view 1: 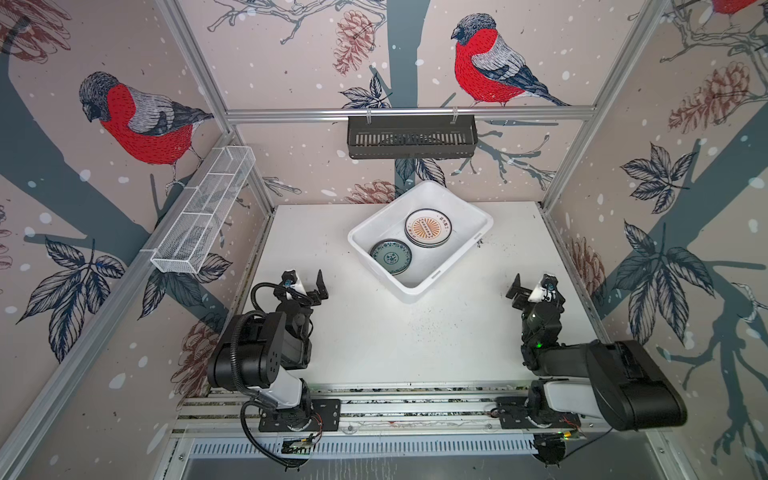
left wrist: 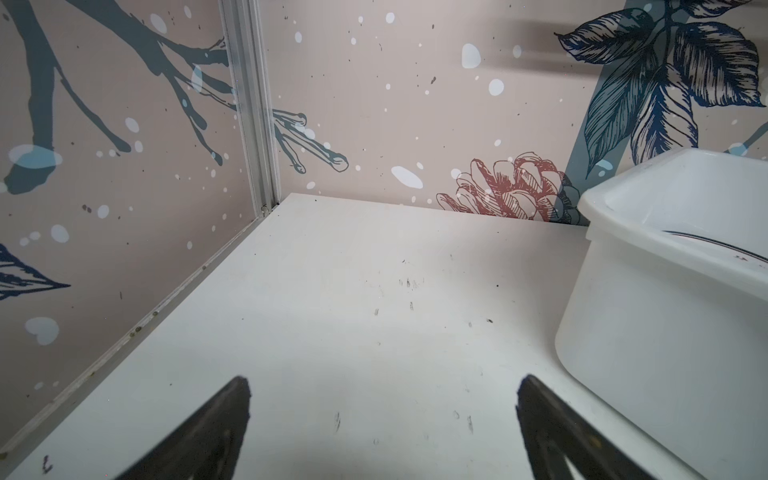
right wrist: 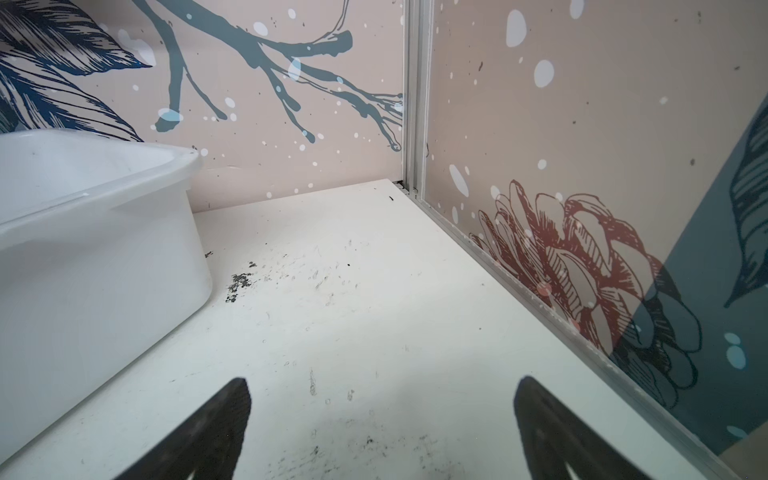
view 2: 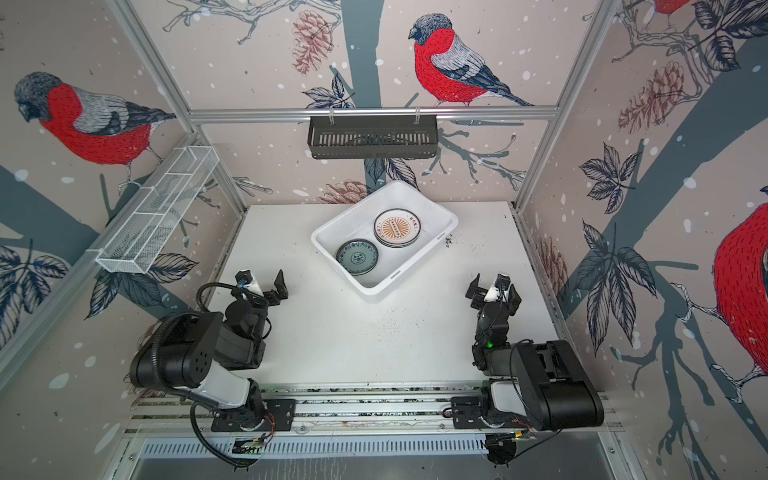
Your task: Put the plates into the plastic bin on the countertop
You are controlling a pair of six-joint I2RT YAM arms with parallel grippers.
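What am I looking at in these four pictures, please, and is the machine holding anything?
This is a two-armed robot at a white countertop. Two pictures look down from overhead, nearly the same view; the other two come from cameras on each wrist, where the dark prongs are the fingers. The left tool and the right tool are both open and empty, clear of the white plastic bin. Inside it lie a teal plate and a small stack topped by a sunburst plate. No plates show on the countertop itself.
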